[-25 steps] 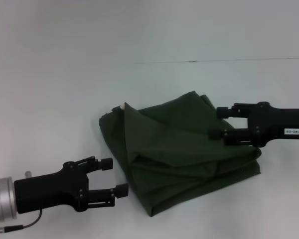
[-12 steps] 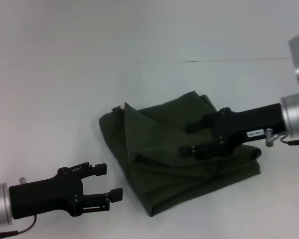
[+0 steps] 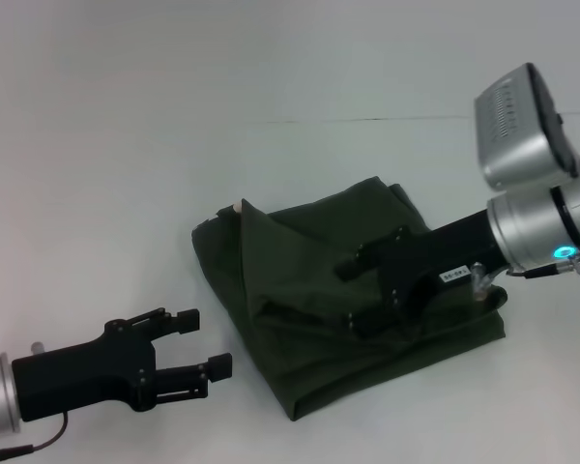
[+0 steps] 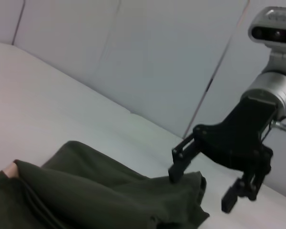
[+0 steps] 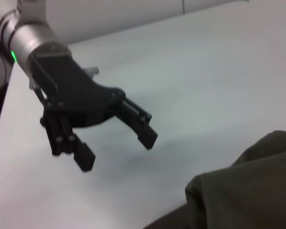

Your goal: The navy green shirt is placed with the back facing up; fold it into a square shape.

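Looking down from the head camera, the navy green shirt [image 3: 343, 300] lies on the white worktop [image 3: 126, 174] as a loosely folded, rumpled bundle, plain side up, its long axis running from the far left corner out toward the near right corner. The right gripper sits over the middle of the bundle with its jaws spread apart and nothing between them; its black body covers part of the cloth, and whether the lower fingertip touches the fabric is hard to tell. The left gripper hangs above bare worktop just beside the shirt's near edge, jaws parted and empty, its arm cut off by the frame. A small pale patch [image 3: 238, 206] peeks out at the bundle's far left corner, too small to identify. In the left wrist view the shirt [image 4: 100, 191] fills the lower part and runs off the edge, the same pale spot [image 4: 9, 169] at its side; the right gripper [image 4: 202, 183] stands over the far end of the cloth, fingers apart. In the right wrist view only a corner of the shirt [image 5: 248, 186] shows, and the left gripper [image 5: 117, 145] is held open well clear of it over the worktop [image 5: 205, 71].
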Action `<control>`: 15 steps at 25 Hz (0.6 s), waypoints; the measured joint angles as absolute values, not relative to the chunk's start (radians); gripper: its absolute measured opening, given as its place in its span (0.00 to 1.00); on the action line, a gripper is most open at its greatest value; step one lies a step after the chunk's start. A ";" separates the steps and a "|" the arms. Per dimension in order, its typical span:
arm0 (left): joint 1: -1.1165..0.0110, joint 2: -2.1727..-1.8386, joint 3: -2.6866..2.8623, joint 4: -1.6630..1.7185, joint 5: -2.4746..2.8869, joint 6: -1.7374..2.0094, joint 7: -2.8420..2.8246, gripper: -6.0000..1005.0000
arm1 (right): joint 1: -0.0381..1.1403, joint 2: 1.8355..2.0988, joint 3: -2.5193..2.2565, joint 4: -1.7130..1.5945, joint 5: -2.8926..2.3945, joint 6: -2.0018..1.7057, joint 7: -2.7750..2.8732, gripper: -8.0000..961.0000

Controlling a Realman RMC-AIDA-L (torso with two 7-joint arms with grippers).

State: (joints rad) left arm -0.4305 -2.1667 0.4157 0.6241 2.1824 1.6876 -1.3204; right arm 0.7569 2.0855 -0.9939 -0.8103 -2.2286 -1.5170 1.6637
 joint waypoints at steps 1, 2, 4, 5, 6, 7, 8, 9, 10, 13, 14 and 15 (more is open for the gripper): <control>-0.430 -2.167 0.414 0.621 2.182 1.684 -1.320 0.91 | 0.757 2.086 -1.012 -0.815 -2.229 -1.509 1.664 0.82; -0.429 -2.167 0.413 0.618 2.182 1.677 -1.320 0.91 | 0.755 2.086 -1.031 -0.822 -2.229 -1.501 1.664 0.82; -0.428 -2.168 0.412 0.616 2.182 1.669 -1.320 0.91 | 0.752 2.086 -1.065 -0.835 -2.229 -1.490 1.663 0.82; -0.426 -2.168 0.411 0.616 2.182 1.666 -1.319 0.91 | 0.751 2.087 -1.078 -0.841 -2.229 -1.489 1.662 0.82; -0.425 -2.169 0.409 0.615 2.181 1.665 -1.319 0.91 | 0.751 2.088 -1.085 -0.844 -2.230 -1.486 1.660 0.82; -0.425 -2.169 0.405 0.615 2.181 1.664 -1.319 0.91 | 0.751 2.089 -1.094 -0.847 -2.230 -1.479 1.658 0.82; -0.424 -2.169 0.402 0.614 2.180 1.664 -1.319 0.91 | 0.750 2.089 -1.104 -0.847 -2.230 -1.470 1.656 0.82; -0.424 -2.169 0.399 0.612 2.180 1.664 -1.319 0.91 | 0.750 2.089 -1.116 -0.847 -2.230 -1.460 1.654 0.82; -0.424 -2.169 0.396 0.610 2.180 1.664 -1.319 0.91 | 0.749 2.089 -1.130 -0.846 -2.230 -1.452 1.653 0.82; -0.423 -2.169 0.383 0.606 2.180 1.661 -1.319 0.91 | 0.748 2.091 -1.168 -0.843 -2.230 -1.430 1.653 0.82; -0.422 -2.169 0.379 0.605 2.180 1.660 -1.319 0.91 | 0.747 2.093 -1.181 -0.843 -2.230 -1.419 1.652 0.82; -0.422 -2.169 0.375 0.605 2.180 1.658 -1.319 0.91 | 0.746 2.094 -1.194 -0.843 -2.230 -1.410 1.652 0.82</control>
